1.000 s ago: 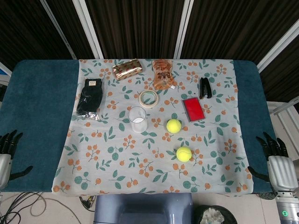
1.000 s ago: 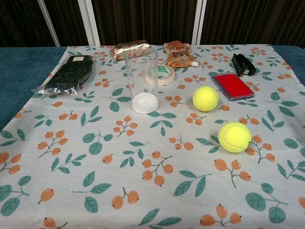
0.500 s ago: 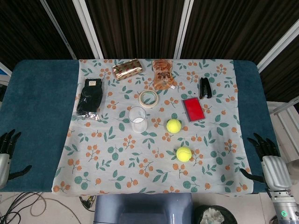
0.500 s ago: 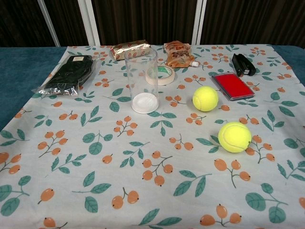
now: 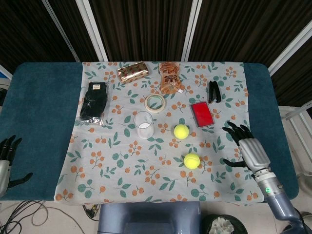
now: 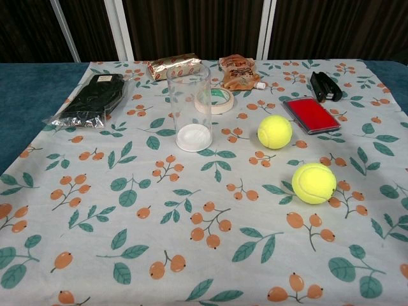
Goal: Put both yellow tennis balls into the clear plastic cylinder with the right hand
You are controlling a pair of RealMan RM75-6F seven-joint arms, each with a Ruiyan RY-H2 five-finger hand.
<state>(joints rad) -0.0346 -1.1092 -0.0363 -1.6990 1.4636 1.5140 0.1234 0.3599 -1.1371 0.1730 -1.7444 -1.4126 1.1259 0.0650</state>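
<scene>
The right hand has swung in from the table's right edge and now hovers over the floral cloth, fingers spread apart and empty, to the right of both balls. The nearer tennis ball and the farther tennis ball lie on the cloth, unmoved. The clear plastic cylinder stands upright to their left. The left hand waits at the table's left edge, fingers apart.
</scene>
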